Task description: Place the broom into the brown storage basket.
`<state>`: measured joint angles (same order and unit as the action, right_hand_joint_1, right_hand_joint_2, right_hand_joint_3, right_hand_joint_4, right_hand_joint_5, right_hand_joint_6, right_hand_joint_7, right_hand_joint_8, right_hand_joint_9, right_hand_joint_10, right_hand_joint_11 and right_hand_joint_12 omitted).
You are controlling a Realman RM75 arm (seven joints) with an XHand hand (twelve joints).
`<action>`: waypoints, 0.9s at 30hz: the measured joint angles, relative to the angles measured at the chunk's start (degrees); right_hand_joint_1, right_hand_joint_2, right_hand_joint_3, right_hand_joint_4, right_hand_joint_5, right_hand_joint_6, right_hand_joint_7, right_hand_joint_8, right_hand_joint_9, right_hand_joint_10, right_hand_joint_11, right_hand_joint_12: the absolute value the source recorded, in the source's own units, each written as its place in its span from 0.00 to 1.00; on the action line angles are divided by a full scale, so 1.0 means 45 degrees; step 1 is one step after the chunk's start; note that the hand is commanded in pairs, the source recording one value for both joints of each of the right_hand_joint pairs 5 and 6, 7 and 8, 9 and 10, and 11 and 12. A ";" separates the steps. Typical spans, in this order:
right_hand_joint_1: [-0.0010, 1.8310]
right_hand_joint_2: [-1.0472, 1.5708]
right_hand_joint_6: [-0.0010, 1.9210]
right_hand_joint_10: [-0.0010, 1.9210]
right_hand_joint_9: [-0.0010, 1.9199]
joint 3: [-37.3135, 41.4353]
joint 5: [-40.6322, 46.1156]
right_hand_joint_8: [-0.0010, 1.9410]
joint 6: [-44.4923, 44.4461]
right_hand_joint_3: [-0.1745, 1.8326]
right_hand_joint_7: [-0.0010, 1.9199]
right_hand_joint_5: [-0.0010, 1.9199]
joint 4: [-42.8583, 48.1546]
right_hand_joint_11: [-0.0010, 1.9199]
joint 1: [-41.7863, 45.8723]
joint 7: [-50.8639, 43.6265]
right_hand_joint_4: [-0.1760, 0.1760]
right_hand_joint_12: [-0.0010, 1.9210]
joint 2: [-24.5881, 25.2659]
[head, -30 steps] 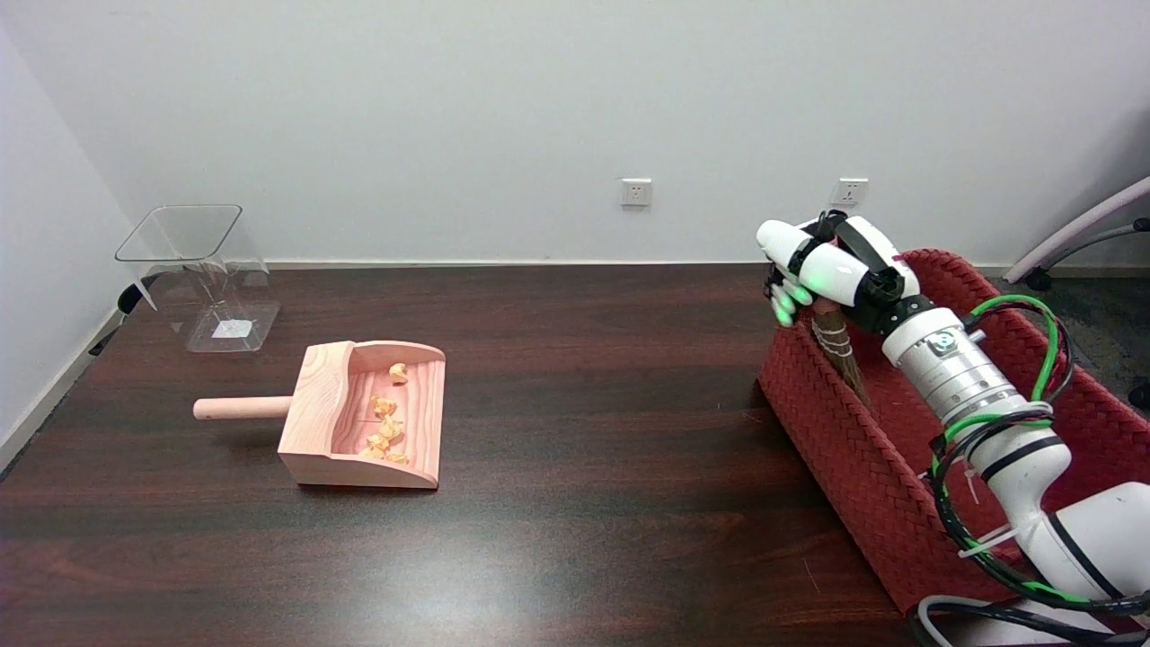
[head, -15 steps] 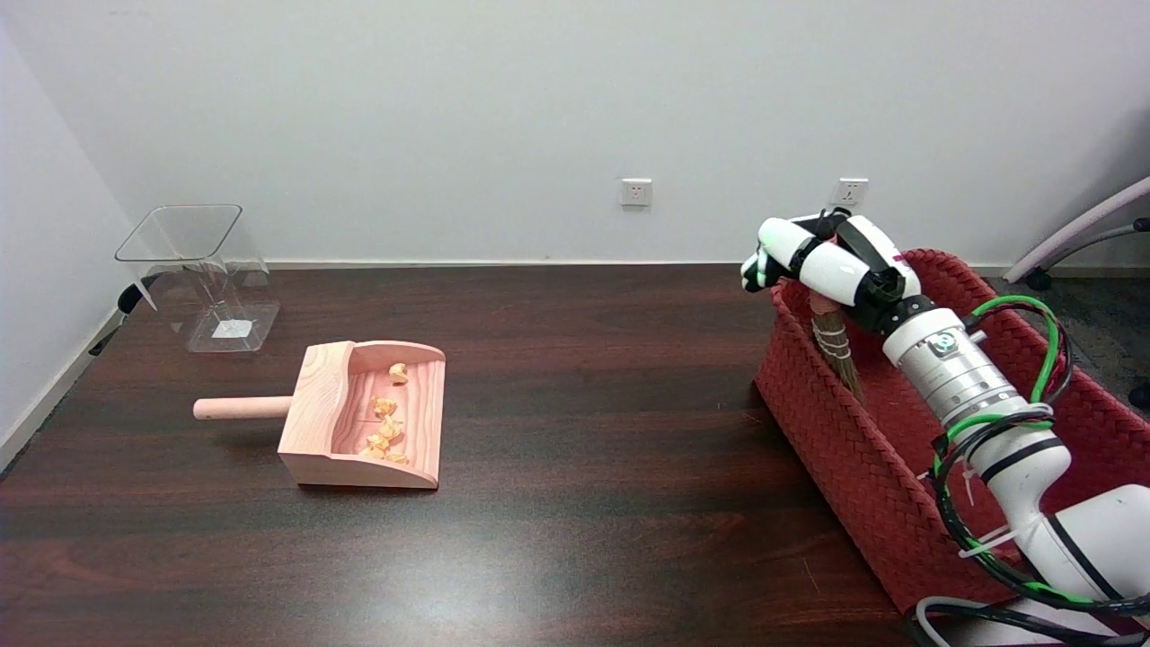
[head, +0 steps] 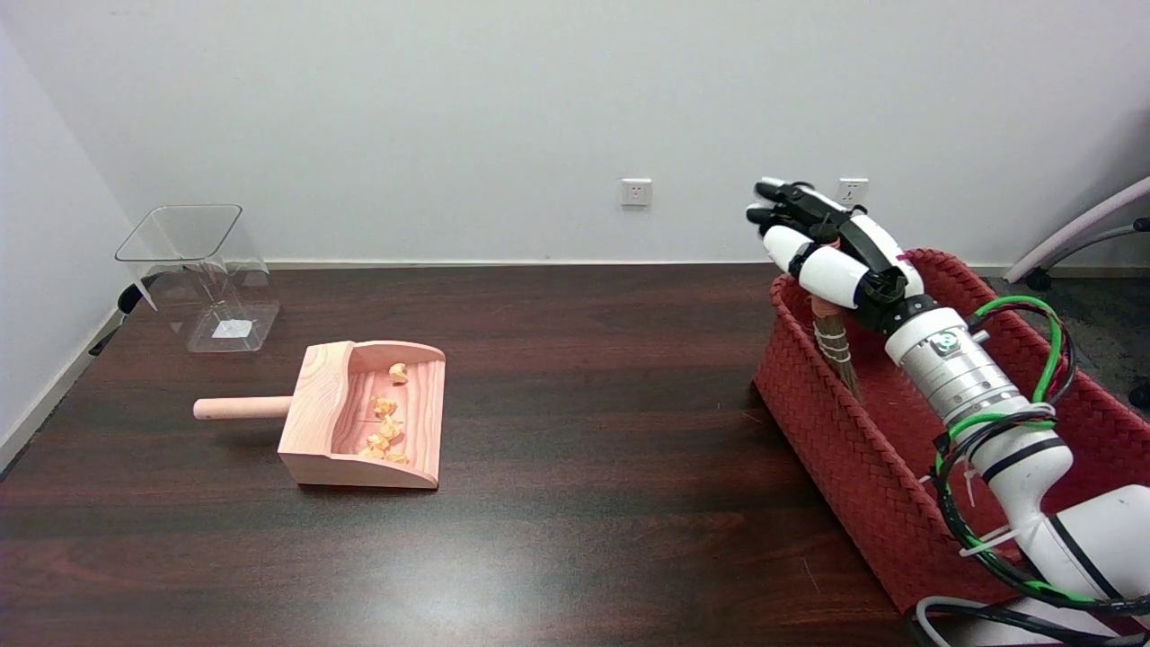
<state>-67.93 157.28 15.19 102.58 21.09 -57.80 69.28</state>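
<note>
Below the right hand (head: 831, 247), one broom (head: 834, 346) leans inside the single brown storage basket (head: 840, 440), against its far left wall; the fingers (head: 783, 199) are spread wide above it, holding nothing. On the tabletop (head: 575, 503) well to the left sit one wooden dustpan (head: 364, 415) carrying orange scraps (head: 384, 422) and one clear plastic container (head: 202, 274).

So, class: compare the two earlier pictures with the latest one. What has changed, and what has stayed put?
The right hand has uncurled its fingers from the broom and spread them upward, letting it go. The broom stays leaning inside the basket. The dustpan with its scraps and the clear bin have not moved.
</note>
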 measured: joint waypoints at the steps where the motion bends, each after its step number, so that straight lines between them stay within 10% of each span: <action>1: 0.44 0.92 0.09 0.09 0.09 0.0014 0.0004 0.19 -0.0011 0.33 0.19 0.09 0.0009 0.09 0.0001 -0.0002 0.50 0.09 0.0000; 6: 0.38 0.91 0.01 0.01 0.01 0.0069 0.0023 0.15 -0.0067 0.00 0.15 0.01 0.0083 0.01 0.0002 0.0035 0.50 0.01 0.0004; 27: 0.25 0.94 0.00 0.00 0.00 0.0491 0.0075 0.12 -0.0195 0.18 0.12 0.00 0.0581 0.00 0.0031 0.0718 0.50 0.00 0.0034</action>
<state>-65.72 157.61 14.31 105.19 21.23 -54.57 69.43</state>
